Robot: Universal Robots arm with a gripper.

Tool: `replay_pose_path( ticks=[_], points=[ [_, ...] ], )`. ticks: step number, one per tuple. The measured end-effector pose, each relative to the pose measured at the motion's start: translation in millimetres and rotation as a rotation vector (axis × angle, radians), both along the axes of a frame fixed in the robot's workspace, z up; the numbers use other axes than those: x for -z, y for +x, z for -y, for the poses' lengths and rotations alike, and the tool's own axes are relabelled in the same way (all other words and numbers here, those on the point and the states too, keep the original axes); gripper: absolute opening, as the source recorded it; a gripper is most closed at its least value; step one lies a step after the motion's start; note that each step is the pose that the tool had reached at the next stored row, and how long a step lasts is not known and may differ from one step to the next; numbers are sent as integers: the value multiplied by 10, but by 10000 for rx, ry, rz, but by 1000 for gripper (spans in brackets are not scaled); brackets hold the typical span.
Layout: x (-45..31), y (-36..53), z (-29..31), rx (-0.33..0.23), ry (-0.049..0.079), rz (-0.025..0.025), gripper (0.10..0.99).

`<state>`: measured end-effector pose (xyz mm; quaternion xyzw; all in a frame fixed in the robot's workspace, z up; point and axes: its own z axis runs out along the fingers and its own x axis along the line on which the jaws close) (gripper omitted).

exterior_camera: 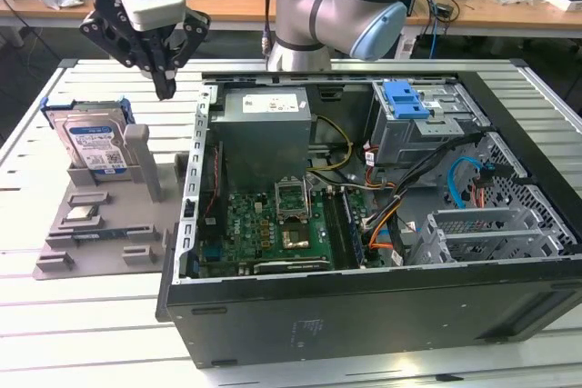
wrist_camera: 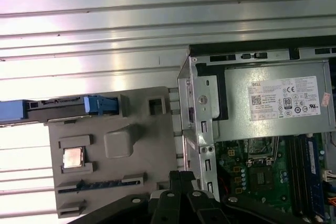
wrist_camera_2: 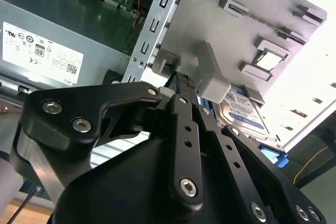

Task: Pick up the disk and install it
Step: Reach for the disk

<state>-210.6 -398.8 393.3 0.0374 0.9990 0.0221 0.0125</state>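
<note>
Claw (exterior_camera: 165, 88), pinched shut and empty, hovers above and beside the upright disk (exterior_camera: 91, 140) in grey stand (exterior_camera: 107, 224); it needs jaws opened and centred over the disk's top edge.

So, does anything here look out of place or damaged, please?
Nothing stands out: the disk stands on edge in the grey stand, the open computer case lies beside it, and the gripper hangs shut above, roughly between them, holding nothing.

light: bright, even | glare: table (wrist_camera: 105, 40) washed white in both wrist views | shadows: soft
</note>
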Motion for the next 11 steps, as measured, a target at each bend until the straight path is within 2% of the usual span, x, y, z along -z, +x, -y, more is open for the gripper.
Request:
replay_pose_path(
  ticks=[11],
  points=[
    [0,-98,0,-1,0,0,106]
  ],
)
